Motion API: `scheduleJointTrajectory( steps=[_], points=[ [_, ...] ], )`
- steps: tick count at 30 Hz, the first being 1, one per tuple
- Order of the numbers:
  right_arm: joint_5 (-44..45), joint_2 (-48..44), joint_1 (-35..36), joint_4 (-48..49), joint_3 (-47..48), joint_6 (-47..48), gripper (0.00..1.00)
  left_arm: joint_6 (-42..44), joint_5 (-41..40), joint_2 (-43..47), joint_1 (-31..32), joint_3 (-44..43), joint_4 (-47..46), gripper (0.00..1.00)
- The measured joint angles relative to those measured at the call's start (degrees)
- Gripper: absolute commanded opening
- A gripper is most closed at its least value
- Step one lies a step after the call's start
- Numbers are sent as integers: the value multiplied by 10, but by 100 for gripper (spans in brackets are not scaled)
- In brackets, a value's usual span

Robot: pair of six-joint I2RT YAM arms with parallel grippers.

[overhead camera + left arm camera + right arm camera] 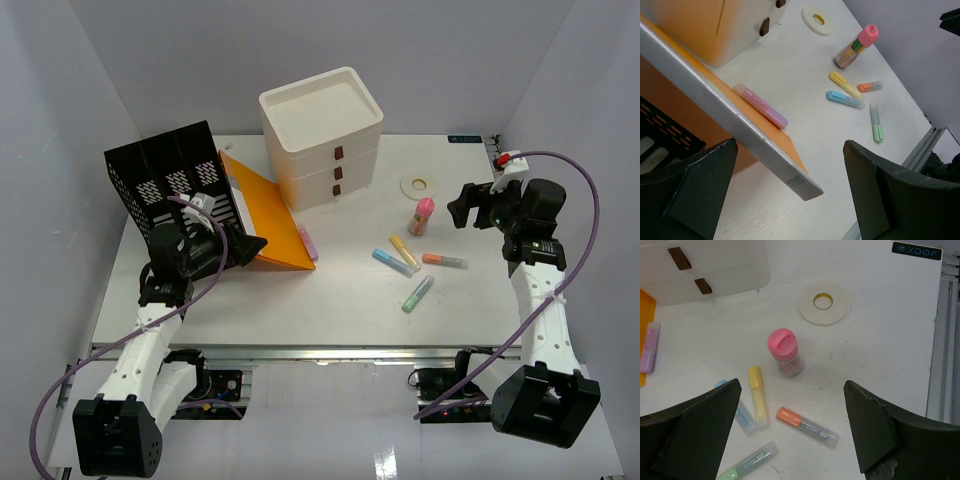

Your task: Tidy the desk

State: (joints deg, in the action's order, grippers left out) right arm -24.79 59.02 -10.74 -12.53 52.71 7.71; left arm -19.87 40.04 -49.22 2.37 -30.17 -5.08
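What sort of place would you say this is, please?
Probably a robot lab test cell staged as an office: white walls enclose the desk, which holds a cream drawer box, a black file rack and loose highlighters.

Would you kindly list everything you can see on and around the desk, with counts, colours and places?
desk: one, white, under everything.
drawer box: one, cream, three drawers, far centre.
file rack: one, black mesh, far left.
folder: one, orange, between the rack and the drawer box.
pink highlighter: one, pink-lilac, by the folder's right edge.
highlighters: four, yellow, blue, orange, green, clustered right of centre.
capped tube: one, pink cap, just beyond the cluster.
tape roll: one, white, flat, far right.
left hand: one, black, open, at the folder's edge.
right hand: one, black, open, above the cluster.
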Motion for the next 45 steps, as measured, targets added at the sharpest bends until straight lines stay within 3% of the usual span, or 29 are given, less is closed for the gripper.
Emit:
scheduleJointTrajectory(
  steps=[3,7,10,14,18,26,36,45],
  points=[
    [-19,1,0,2,0,2,90,-1,9,8,0,0,-6,98],
    [-84,26,17,-24,18,82,90,-2,14,14,0,0,-14,98],
    [-142,60,56,-69,46,165,90,-2,14,15,0,0,-15,98],
    [-182,100,112,-84,66,194,92,-1,14,15,0,0,-15,98],
    [-145,178,177,-81,143,150,99,-1,14,15,0,0,-16,98],
    [14,335,298,-36,314,-6,100,-1,14,21,0,0,-16,98],
    [212,481,395,-13,437,-146,73,3,14,21,0,0,-16,98],
    [259,524,400,8,462,-179,56,4,15,21,0,0,-16,98]
  ],
)
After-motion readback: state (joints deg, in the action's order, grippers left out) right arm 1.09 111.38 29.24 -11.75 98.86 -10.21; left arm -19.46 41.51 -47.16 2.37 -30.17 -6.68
